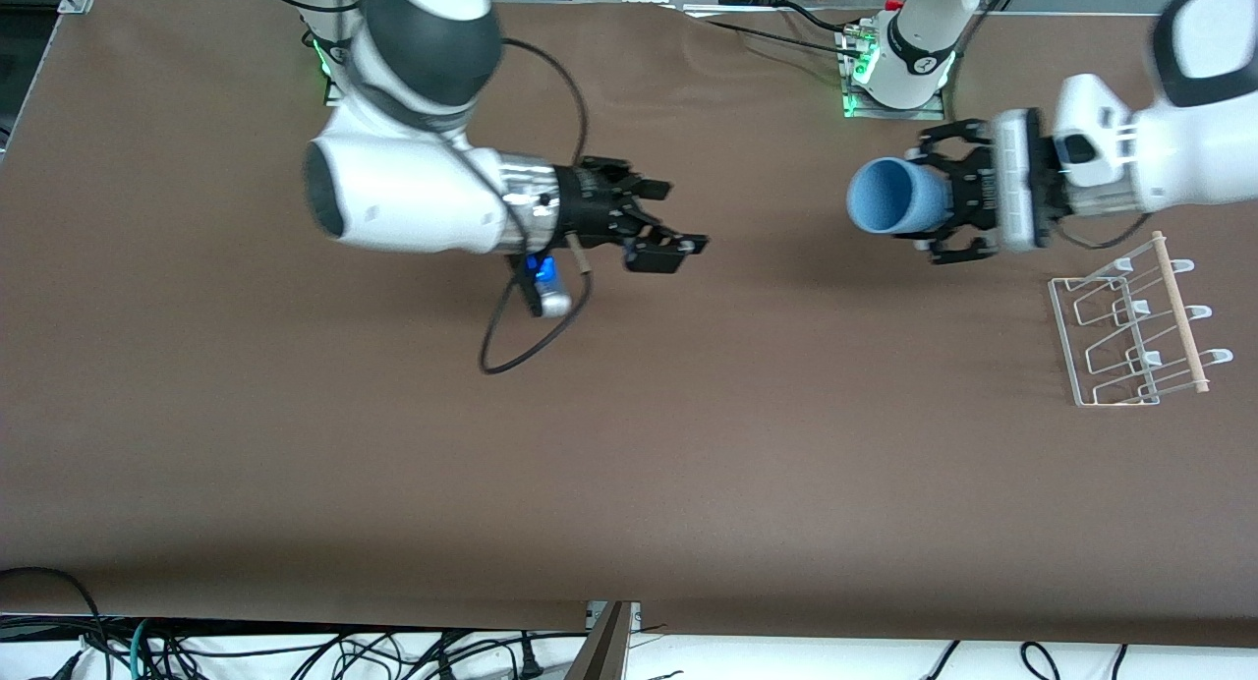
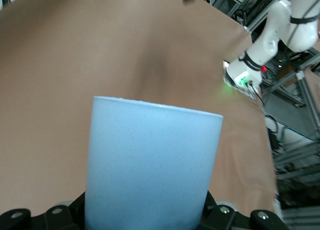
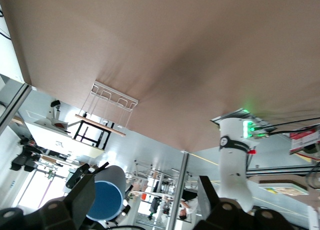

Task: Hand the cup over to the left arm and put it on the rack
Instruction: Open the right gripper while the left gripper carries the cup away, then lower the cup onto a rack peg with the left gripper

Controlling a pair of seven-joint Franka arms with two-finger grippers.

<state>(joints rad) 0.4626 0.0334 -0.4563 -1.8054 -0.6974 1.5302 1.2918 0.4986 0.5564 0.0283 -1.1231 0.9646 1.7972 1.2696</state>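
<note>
The light-blue cup is held on its side in the air, its mouth facing the right arm's end of the table. My left gripper is shut on its base end, over the table beside the rack. In the left wrist view the cup fills the space between the fingers. The white wire rack with its wooden rod stands at the left arm's end of the table. My right gripper is open and empty over the middle of the table. The right wrist view shows the cup and the rack.
The brown table carries only the rack. The left arm's base and the right arm's base stand along the edge farthest from the front camera. A black cable hangs from the right wrist.
</note>
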